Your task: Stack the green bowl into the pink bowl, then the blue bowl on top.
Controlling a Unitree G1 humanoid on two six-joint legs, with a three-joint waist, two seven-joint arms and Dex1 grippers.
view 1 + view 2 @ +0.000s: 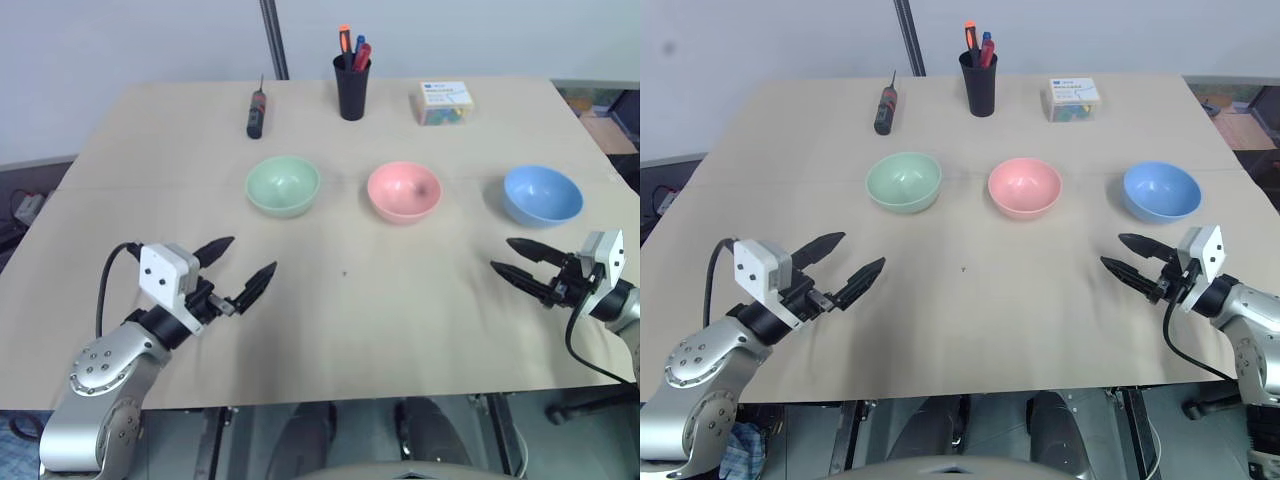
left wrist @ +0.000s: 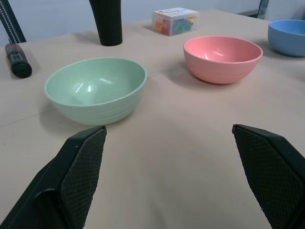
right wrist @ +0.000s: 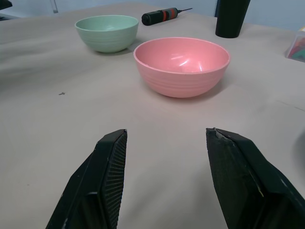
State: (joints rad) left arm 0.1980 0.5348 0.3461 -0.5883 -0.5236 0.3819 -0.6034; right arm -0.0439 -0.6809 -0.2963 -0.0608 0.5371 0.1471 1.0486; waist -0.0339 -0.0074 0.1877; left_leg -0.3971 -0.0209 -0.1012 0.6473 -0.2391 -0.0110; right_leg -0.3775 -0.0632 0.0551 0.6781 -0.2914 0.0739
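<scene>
three bowls, one green bowl [image 1: 283,185], one pink bowl [image 1: 404,191], one blue bowl [image 1: 542,195], one black pen cup [image 1: 352,87], one screwdriver [image 1: 256,111], one small clear box [image 1: 445,102], two grippers, left gripper [image 1: 244,266], right gripper [image 1: 516,257]

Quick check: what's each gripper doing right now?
Left gripper: open, holding nothing.
Right gripper: open, holding nothing.

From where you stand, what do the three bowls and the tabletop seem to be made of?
The green bowl, pink bowl and blue bowl look like smooth matte plastic: even pastel colour, soft highlights inside, faint ridges outside on the green and pink ones. The table looks like pale wood or laminate board, dull and unreflective; I cannot tell which.
</scene>
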